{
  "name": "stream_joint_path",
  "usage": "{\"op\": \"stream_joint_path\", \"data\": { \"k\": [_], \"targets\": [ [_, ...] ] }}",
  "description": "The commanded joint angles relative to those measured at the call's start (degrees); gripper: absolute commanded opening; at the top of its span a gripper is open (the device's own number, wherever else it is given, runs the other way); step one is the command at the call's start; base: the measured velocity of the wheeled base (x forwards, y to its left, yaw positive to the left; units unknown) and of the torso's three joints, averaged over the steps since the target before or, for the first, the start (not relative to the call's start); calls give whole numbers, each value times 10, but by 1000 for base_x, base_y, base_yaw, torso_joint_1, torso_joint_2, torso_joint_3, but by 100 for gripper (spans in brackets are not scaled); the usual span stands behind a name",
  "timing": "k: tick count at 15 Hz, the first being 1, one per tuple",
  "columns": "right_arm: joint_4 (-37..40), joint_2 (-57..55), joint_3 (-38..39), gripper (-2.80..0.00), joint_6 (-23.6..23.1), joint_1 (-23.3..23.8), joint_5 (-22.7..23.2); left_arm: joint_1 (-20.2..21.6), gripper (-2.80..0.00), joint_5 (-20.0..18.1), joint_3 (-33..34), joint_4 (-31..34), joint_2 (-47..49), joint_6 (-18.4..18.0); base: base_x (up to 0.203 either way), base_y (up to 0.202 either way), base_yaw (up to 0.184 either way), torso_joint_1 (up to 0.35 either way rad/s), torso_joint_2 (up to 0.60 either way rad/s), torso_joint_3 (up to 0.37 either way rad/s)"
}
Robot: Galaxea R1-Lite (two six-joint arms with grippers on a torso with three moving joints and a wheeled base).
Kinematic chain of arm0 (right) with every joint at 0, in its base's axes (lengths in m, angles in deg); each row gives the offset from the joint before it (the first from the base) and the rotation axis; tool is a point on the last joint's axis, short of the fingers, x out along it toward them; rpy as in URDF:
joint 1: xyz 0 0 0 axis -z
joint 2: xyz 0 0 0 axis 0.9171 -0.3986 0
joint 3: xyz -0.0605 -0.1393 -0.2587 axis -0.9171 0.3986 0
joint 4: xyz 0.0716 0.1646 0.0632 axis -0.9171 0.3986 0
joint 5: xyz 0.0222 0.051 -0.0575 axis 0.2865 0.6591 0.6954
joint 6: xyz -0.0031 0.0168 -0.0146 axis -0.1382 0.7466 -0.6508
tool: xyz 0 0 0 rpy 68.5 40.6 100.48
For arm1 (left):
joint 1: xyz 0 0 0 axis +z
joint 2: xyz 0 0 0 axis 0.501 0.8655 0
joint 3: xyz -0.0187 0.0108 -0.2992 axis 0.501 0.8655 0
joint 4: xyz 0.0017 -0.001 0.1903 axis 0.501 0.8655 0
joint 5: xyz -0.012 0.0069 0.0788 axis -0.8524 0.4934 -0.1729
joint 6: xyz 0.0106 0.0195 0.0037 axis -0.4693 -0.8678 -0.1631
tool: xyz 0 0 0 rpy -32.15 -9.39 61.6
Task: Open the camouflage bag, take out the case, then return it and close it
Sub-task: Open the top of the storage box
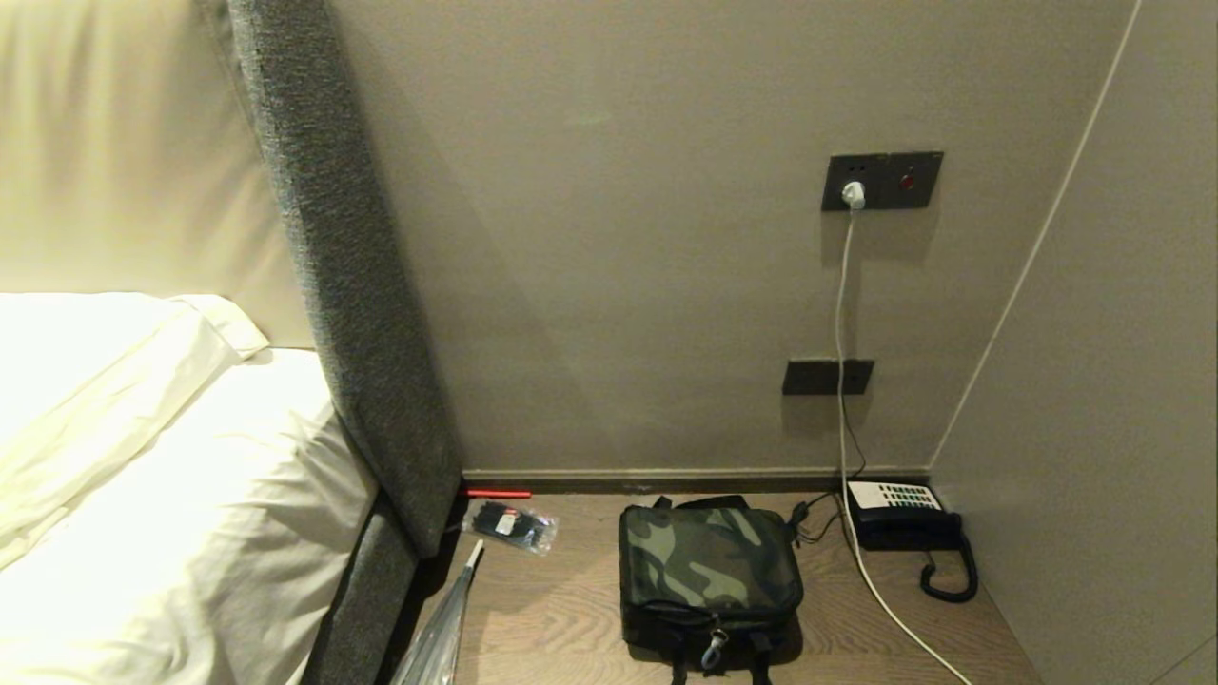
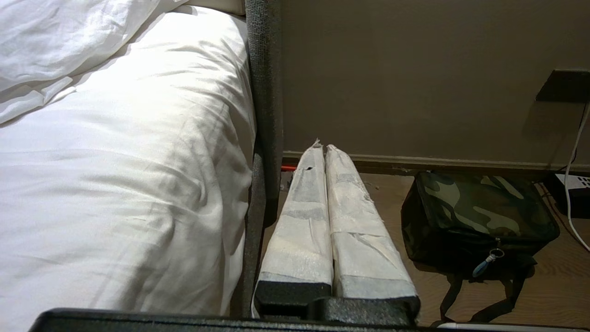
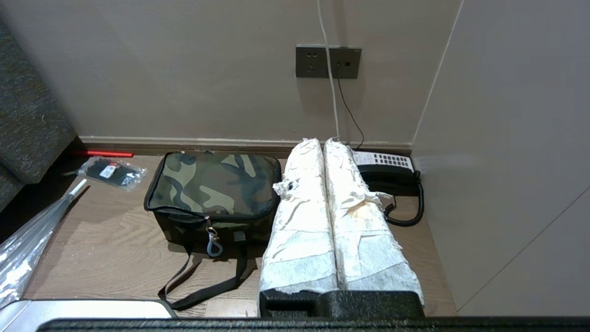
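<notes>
Right pincer (image 3: 322, 140) shut, camouflage bag (image 3: 214, 184) zipped

On the wooden bedside surface: one boxy camouflage fabric bag (image 1: 709, 571), one black telephone with white keypad (image 1: 902, 518), one small clear packet of black items (image 1: 511, 525), one folded clear plastic umbrella (image 1: 440, 633).
</notes>
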Motion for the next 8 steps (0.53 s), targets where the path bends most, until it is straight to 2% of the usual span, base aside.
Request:
{"op": "stream_joint_path", "data": {
  "k": [1, 8],
  "targets": [
    [0, -1, 1, -280, 1, 0, 0, 0, -280, 0, 1, 0, 1, 1, 0, 0, 0, 0, 0, 0],
    [0, -1, 1, -280, 0, 0, 0, 0, -280, 1, 2, 0, 1, 0, 0, 0, 0, 0, 0, 0]
  ]
}}
